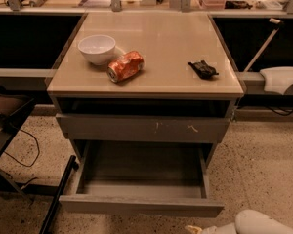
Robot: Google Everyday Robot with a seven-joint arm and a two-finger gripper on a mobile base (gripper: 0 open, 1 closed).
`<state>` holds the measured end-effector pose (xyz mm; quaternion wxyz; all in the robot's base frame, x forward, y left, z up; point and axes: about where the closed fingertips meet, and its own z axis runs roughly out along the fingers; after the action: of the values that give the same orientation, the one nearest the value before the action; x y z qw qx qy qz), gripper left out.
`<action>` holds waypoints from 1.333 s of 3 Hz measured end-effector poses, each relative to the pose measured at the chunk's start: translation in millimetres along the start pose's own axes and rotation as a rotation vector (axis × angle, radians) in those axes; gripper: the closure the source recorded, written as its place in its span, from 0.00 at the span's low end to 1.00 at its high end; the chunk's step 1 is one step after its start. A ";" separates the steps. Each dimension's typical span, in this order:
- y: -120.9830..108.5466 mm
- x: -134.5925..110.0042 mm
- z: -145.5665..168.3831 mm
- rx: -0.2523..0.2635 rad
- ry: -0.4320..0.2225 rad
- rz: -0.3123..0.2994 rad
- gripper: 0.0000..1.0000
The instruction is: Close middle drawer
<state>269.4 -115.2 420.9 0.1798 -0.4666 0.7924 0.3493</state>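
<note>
The middle drawer (141,206) is pulled far out of the grey cabinet. Its plain grey front faces me and its inside (141,167) is empty. Above it is the drawer front with pale scratch marks (144,128), set a little forward of the cabinet. My gripper (194,229) shows only as a small pale tip at the bottom edge, just below and right of the open drawer's front. The white arm (256,223) is behind it, at the bottom right.
On the cabinet top (161,48) lie a white bowl (96,48), a crushed orange can (125,66) and a small black object (202,68). A black chair leg (56,199) stands left of the drawer. A white object (281,79) lies on the right ledge.
</note>
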 end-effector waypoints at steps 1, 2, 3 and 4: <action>-24.7 -14.3 25.3 -0.019 -0.053 0.012 0.00; -56.2 -32.1 24.8 0.044 -0.088 0.013 0.00; -85.0 -42.4 11.1 0.128 -0.094 0.014 0.00; -85.1 -42.5 11.1 0.128 -0.094 0.014 0.00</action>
<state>363.7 -108.3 406.3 0.2440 -0.4317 0.8070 0.3207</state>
